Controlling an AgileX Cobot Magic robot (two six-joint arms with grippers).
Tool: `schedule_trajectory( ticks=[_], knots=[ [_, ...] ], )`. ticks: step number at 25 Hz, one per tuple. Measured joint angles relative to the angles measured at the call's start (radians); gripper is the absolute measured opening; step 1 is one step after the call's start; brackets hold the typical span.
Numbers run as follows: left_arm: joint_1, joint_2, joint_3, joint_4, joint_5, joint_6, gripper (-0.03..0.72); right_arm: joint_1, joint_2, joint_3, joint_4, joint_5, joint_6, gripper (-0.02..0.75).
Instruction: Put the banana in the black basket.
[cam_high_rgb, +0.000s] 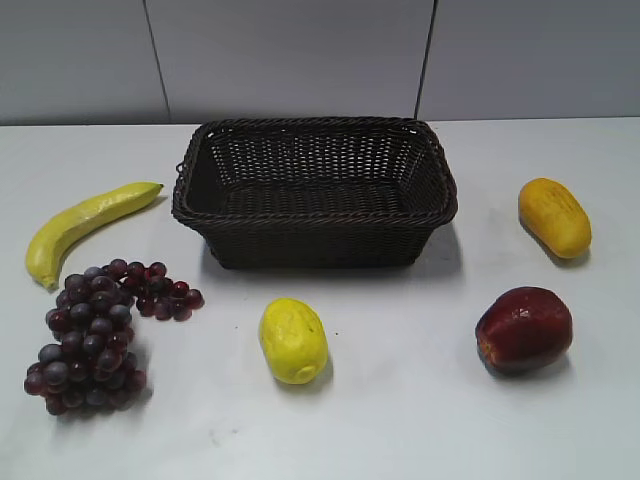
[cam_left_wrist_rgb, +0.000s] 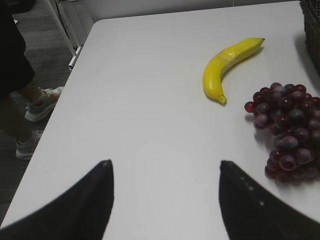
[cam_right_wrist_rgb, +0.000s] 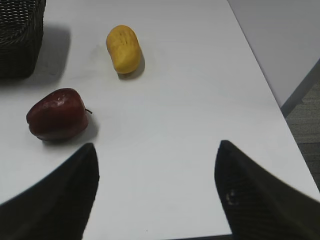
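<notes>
The long curved yellow banana (cam_high_rgb: 85, 227) lies on the white table left of the black basket (cam_high_rgb: 315, 240), which stands at the back middle and looks empty. The banana also shows in the left wrist view (cam_left_wrist_rgb: 227, 65), up and to the right of my left gripper (cam_left_wrist_rgb: 163, 164). The left gripper is open and empty over bare table. My right gripper (cam_right_wrist_rgb: 156, 145) is open and empty over the table's right side. A corner of the basket (cam_right_wrist_rgb: 20, 45) shows in the right wrist view. Neither gripper shows in the exterior view.
A bunch of dark grapes (cam_high_rgb: 95, 335) lies in front of the banana, also in the left wrist view (cam_left_wrist_rgb: 290, 130). A short oval yellow fruit (cam_high_rgb: 292, 340) lies in front of the basket. An orange-yellow fruit (cam_high_rgb: 554, 217) and a dark red apple (cam_high_rgb: 524, 328) lie right.
</notes>
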Motion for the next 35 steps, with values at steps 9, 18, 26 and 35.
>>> schedule_trajectory(
  ticks=[9,18,26,35],
  knots=[
    [0.000,0.000,0.000,0.000,0.000,0.000,0.489,0.000,0.000,0.000,0.000,0.000,0.000,0.552],
    [0.000,0.000,0.000,0.004,0.000,0.000,0.489,0.000,0.000,0.000,0.000,0.000,0.000,0.552],
    [0.000,0.028,-0.009,0.139,-0.068,0.000,0.489,0.000,0.000,0.000,0.000,0.000,0.001,0.552],
    [0.000,0.236,-0.012,0.138,-0.476,0.000,0.489,0.000,0.000,0.000,0.000,0.000,0.000,0.552]
  ],
)
